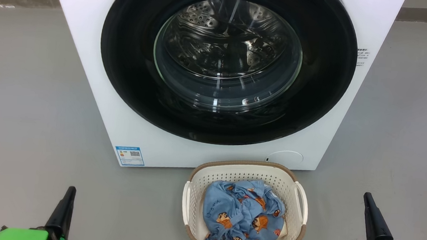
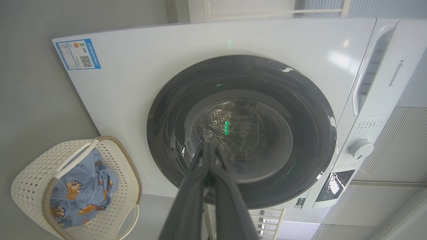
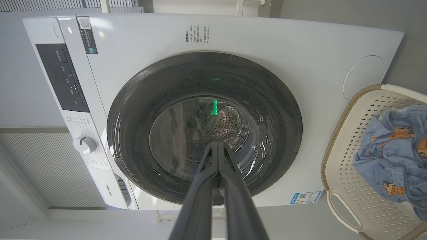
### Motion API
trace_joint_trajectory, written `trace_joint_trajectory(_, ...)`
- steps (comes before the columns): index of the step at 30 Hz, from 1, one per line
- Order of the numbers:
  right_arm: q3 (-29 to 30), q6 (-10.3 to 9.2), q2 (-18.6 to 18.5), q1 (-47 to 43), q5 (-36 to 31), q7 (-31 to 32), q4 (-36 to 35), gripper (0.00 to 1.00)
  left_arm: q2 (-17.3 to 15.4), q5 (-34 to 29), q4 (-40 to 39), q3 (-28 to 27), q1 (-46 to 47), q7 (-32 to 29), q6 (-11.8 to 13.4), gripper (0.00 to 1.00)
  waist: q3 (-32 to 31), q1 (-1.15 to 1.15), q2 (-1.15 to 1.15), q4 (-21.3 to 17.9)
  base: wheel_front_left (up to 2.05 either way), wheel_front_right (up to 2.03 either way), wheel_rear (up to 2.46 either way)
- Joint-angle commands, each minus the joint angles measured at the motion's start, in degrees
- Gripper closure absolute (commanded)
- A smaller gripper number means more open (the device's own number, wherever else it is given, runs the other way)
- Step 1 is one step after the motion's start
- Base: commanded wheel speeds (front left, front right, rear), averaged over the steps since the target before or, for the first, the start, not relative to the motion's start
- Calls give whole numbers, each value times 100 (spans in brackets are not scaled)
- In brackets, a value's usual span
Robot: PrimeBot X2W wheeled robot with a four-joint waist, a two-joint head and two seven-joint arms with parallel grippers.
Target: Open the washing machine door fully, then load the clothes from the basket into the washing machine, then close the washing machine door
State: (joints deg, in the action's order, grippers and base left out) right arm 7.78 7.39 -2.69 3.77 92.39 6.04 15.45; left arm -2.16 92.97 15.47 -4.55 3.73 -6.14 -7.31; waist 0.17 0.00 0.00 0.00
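White, boxy washing machine (image 1: 88,47) on smooth grey floor (image 1: 24,119); its round, glossy black-rimmed door (image 1: 125,69) sits shut. Just in front, a perforated cream basket (image 1: 248,169) holds crumpled blue clothes (image 1: 242,215). Open floor lies on either side. Left gripper (image 1: 71,189) and right gripper (image 1: 367,195) hover low — fingers pressed together, empty. The wrist views add a dial (image 2: 360,148) and a dark control panel (image 3: 63,80).

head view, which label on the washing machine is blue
The sticker at the front's bottom left corner; the notice right of the door is only dark print on white.
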Motion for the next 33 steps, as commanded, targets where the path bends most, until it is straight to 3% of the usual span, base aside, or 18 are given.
trace_joint_trajectory(1,-121,10,-20,244,-27,49,-141,100,-74,-85,-142,-201,249,-39,-18,100,0,0,0,0,0,0,0)
trace_joint_trajectory(33,-120,10,-20,244,-28,50,-141,100,-73,-85,-142,-202,249,-39,-18,100,0,0,0,0,0,0,0)
